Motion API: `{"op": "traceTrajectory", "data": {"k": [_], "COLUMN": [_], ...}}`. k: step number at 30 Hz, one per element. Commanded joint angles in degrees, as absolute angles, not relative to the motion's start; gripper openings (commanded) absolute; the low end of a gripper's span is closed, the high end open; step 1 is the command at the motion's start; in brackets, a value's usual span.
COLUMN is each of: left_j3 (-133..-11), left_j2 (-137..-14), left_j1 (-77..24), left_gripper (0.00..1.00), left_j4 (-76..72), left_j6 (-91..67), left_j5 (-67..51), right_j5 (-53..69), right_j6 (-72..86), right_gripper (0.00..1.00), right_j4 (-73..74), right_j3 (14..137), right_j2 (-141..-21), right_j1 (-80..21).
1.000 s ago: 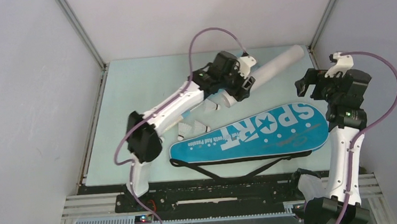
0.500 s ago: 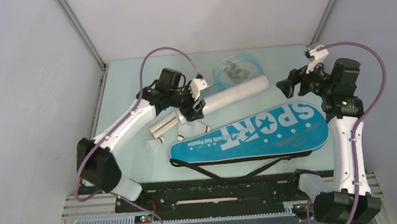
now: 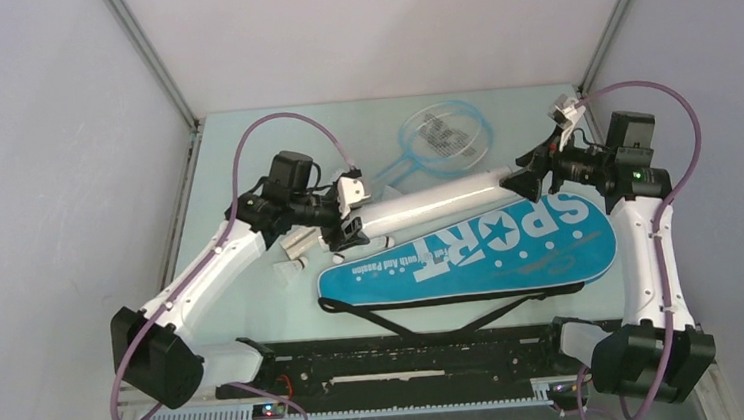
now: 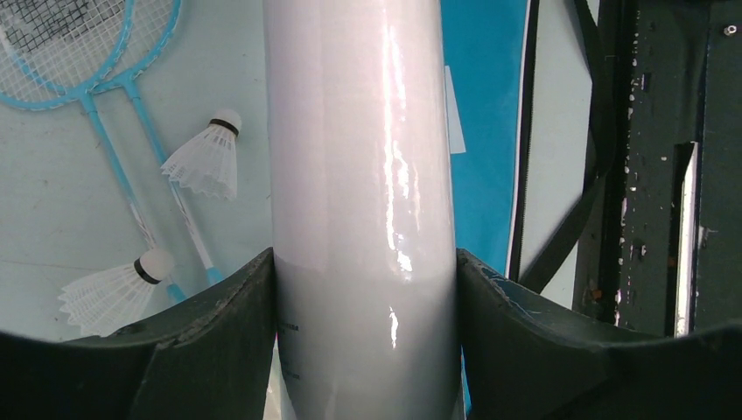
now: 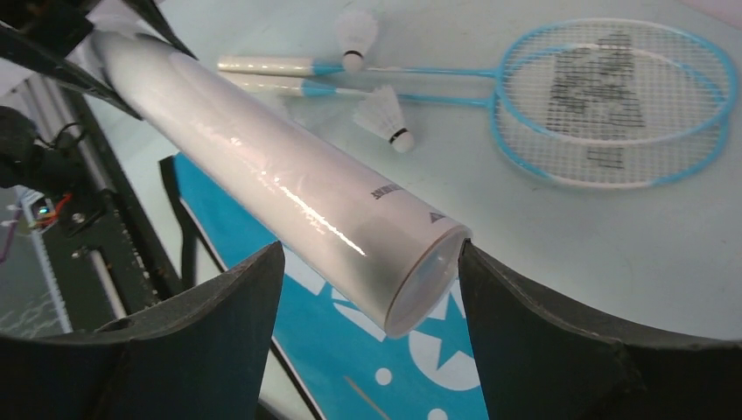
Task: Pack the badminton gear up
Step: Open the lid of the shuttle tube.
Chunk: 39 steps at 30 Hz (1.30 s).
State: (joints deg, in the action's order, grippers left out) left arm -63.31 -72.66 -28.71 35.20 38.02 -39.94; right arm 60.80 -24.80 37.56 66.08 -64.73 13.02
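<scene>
Left end effector (image 3: 350, 212): half-way open, both fingers pressed on the long white tube (image 3: 427, 201) close to one end of it; this is a firm hold, as the left wrist view shows.
Right end effector (image 3: 521, 176): open, its jaws stand on both sides of the other end of the tube. A clear gap shows on one side; on the other side I cannot tell if there is contact.
Tube: it runs from one end effector to the other and seems lifted off the bench (image 3: 245, 180). If the end at the right end effector is capped or open, I cannot tell.
Bag (image 3: 482, 251): flat, just below and nearer than the two end effectors, with the strap (image 3: 436, 315) on its near side.
Rackets (image 3: 442, 134): lying beyond the tube, their heads on the far side of the right end effector.
Shuttlecocks (image 4: 206, 157): at least four loose ones under and beside the left end effector, near the racket shafts.
Step, as I judge: taking the tube with both arms; nothing is packed yet.
Risk 1: the tube is glossy and long, so an off-centre squeeze at the right end may turn it inside the left hold.
Risk 2: too strong a squeeze may dent the thin wall.
Risk 3: a low swing may sweep the shuttlecocks away.
</scene>
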Motion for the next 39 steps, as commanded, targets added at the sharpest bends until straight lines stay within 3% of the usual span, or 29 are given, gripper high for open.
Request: {"op": "traceTrajectory", "data": {"k": [1,11,16,21,28,39], "left_j3": [-62.4,-61.3,-60.9,-60.3,-59.6,-52.6], "left_j2": [-71.8,-72.3,-72.5,-73.4,-75.4,-79.2], "left_j1": [-28.2,-26.7,-26.5,-26.5,-26.5,-26.8], "left_gripper": [0.16,0.15,0.14,0.18,0.33,0.46], "left_j4": [30.9,28.9,28.4,28.4,28.5,23.2], "left_j6": [39.5,39.0,39.0,39.8,41.6,42.3], "left_j5": [-44.4,-46.8,-47.3,-46.7,-45.6,-44.0], "right_j5": [68.7,72.4,74.4,73.2,71.7,67.1], "right_j6": [-31.1,-37.3,-39.2,-38.9,-37.5,-40.8], "right_gripper": [0.80,0.72,0.61,0.42,0.00,0.00], "right_j4": [43.5,51.2,52.9,52.7,51.7,51.6], "right_j3": [67.8,67.7,67.7,67.8,67.7,66.4], "right_j2": [-65.8,-69.4,-69.9,-69.0,-67.0,-65.1], "right_j1": [14.0,16.9,16.6,14.7,10.9,5.9]}}
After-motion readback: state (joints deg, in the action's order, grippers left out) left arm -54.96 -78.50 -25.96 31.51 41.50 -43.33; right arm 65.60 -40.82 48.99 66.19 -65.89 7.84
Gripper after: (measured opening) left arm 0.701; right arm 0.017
